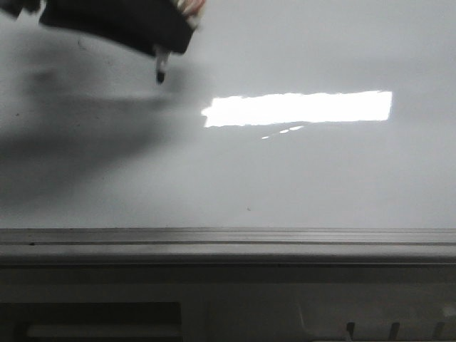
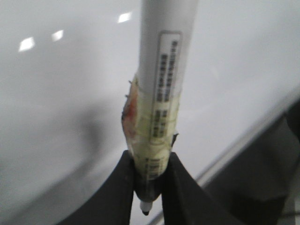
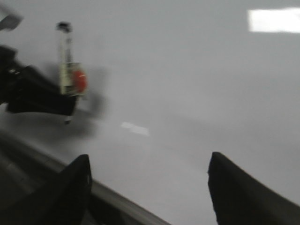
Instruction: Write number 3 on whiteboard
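Note:
The whiteboard [image 1: 299,178] is a glossy white-grey surface that fills most of the front view. The number 3 is out of view, and I see no drawn line on the board. My left gripper [image 1: 171,43] hangs at the board's upper left, shut on a white marker [image 2: 164,70] wrapped in yellowish tape. The marker's black tip [image 1: 160,73] points down close to the board; I cannot tell whether it touches. The right wrist view shows that left gripper [image 3: 42,96] and the marker [image 3: 68,70] from the side. My right gripper [image 3: 147,164] is open over the board, holding nothing.
A grey metal frame edge [image 1: 228,239] runs along the board's near side, with a grey ledge with slots [image 1: 214,306] below it. A bright rectangular light reflection [image 1: 299,108] lies on the board right of the marker. The left arm's shadow [image 1: 78,135] darkens the left part.

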